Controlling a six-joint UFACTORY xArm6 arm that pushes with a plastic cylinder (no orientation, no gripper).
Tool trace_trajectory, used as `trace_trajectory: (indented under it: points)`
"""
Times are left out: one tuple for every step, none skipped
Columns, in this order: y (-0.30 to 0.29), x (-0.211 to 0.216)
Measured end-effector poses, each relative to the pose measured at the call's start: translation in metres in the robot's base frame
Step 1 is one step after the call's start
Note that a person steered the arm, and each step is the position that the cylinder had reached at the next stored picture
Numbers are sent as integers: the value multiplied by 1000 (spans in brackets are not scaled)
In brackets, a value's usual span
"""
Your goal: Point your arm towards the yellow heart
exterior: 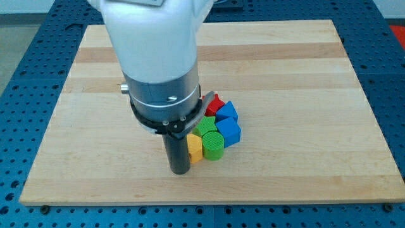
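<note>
A: Wooden board [304, 69] on a blue perforated bench; blocks bunched near the board's middle, slightly toward the view's bottom.

B: Nearest item?

A: My tip [180, 171], the dark rod's lower end, down on the board. No gripper on this rig, so nothing to spread or pinch. Touching or just beside the tip, on the view's right of it, a yellow block [194, 148]. Partly hidden by the rod; the yellow hexagon, not the heart.

B: And beyond it?

A: Right of the yellow block, touching it, a green cylinder [213, 145]. Behind that, a second green block [205, 125] and a blue block [229, 132]. Farther still, another blue block [226, 112] and a red block [214, 104], farthest of the cluster.

B: Progress?

A: Judged not close to done: the tip sits right at the yellow hexagon, not the heart. What remains is to move away from this block and point towards the heart.

B: Heading, long axis?

A: Cannot tell. Only one upright face and a strip of top show; the rest is hidden.
</note>
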State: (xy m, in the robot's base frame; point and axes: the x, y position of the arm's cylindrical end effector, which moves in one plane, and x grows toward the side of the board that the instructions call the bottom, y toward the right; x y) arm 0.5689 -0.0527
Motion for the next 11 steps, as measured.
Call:
trace_trajectory:
  points:
    - [0,-2]
    - [-14,1]
    - [-73,0]
    - [-131,-33]
    - [-157,-83]
    - [-170,-112]
    - [-190,-120]
    - [-196,-120]
    - [-197,-124]
    - [-197,-124]
    - [-202,-126]
